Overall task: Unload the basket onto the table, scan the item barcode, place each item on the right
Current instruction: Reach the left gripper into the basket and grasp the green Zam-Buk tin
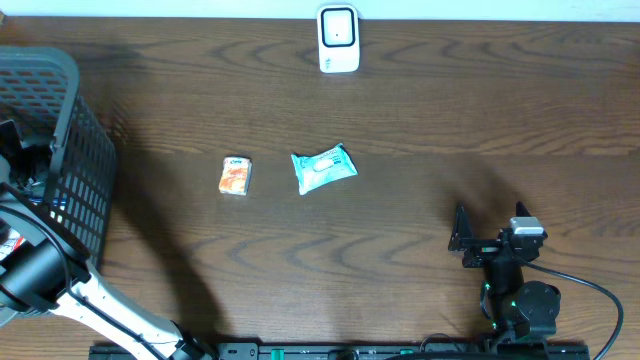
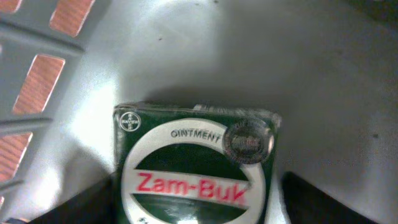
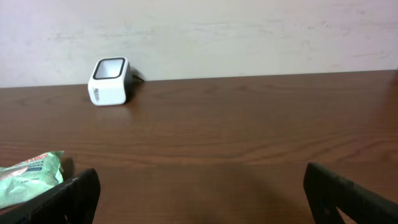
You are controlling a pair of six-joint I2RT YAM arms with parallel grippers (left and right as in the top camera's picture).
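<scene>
On the wood table, 9 o'clock edge: grey basket, with the left arm running down into it.
Right gripper: at 5 o'clock, jaws spread wide, nothing between them.
Left gripper: inside the basket, dark fingers flanking the Zam-Buk box; perhaps touching it, but I cannot tell if it pinches.
Scanner: white, at 12 o'clock.
Teal packet: near centre.
Orange packet: just at the teal packet's 9 o'clock.
Zam-Buk box: green, lying label-up on the basket floor.

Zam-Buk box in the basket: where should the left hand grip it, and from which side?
Across its two side edges, straight down from above. The Zam-Buk box lies flat, label up, in the basket; the left hand straddles it.
</scene>
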